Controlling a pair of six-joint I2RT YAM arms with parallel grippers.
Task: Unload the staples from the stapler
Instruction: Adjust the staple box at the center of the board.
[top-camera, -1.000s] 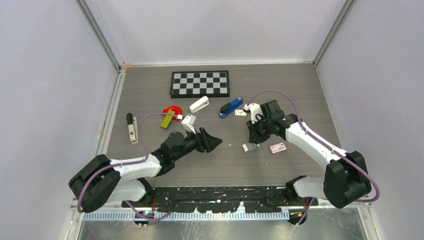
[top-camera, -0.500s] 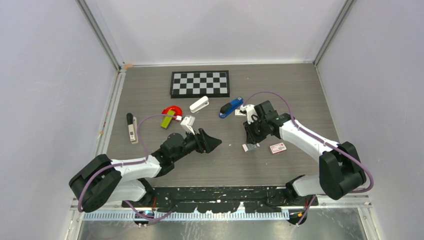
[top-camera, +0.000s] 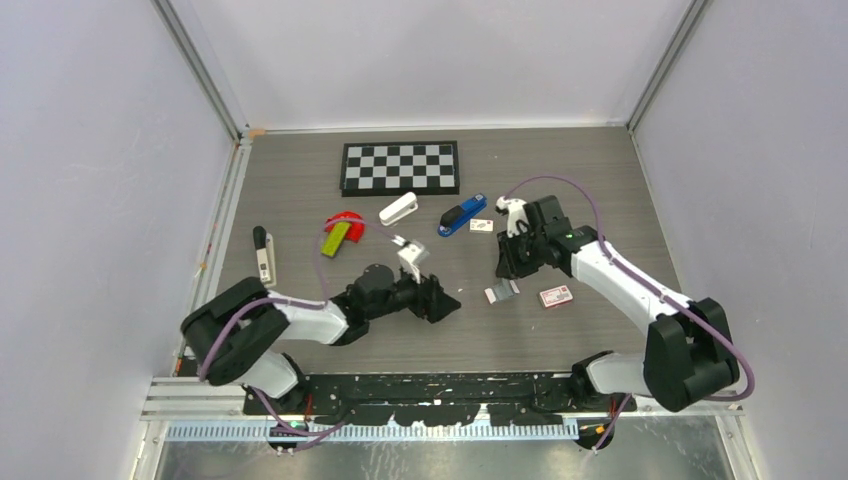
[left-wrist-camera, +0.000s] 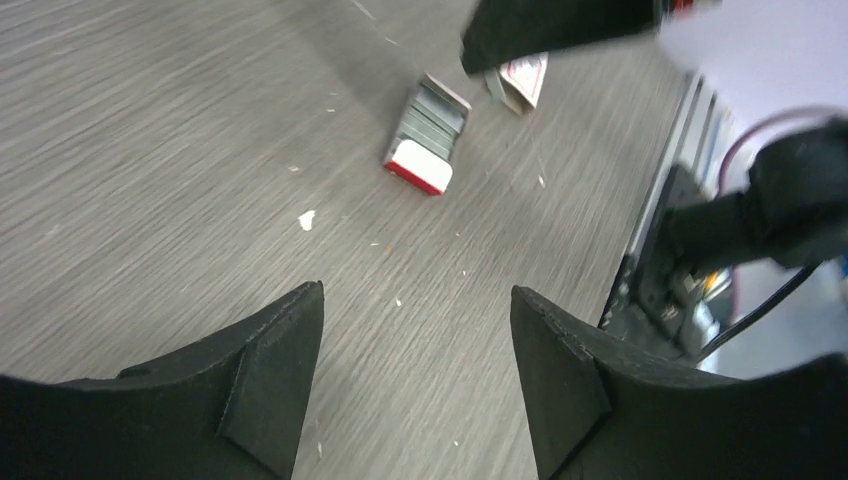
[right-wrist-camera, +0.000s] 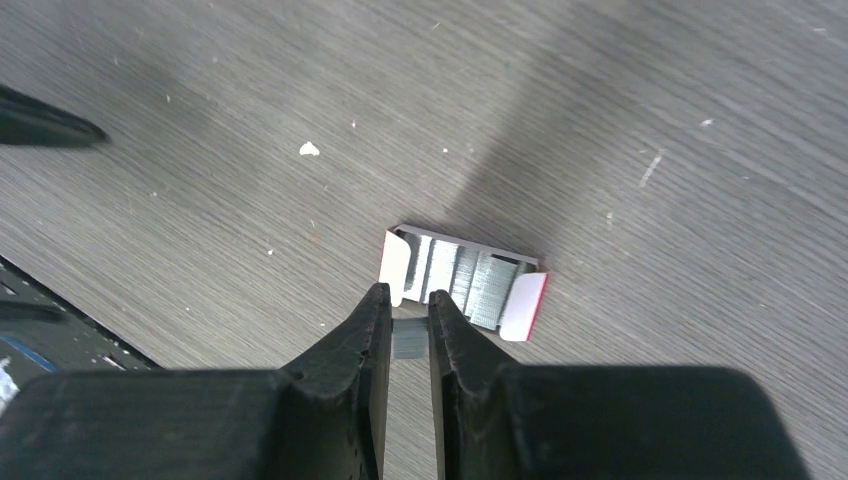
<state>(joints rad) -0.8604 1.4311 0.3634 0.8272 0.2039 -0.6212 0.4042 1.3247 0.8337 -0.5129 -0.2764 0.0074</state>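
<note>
**Progress.** The right gripper (right-wrist-camera: 405, 300) has its fingers nearly together, pinching a short grey strip (right-wrist-camera: 408, 340). This is probably staples, though it is too small to confirm. The strip hangs just beside an open box (right-wrist-camera: 462, 275) of staples. Judged from this, extraction is done or nearly done, and depositing the strip is left. The left gripper (left-wrist-camera: 415, 300) has its fingers spread around nothing, near the box.

**Stapler** (top-camera: 462, 215). Bright blue with a dark underside. It lies flat on the table (top-camera: 600, 180) at the far middle, near the chessboard (top-camera: 400, 167) and well apart from both grippers. Whether it is latched cannot be told.
</note>
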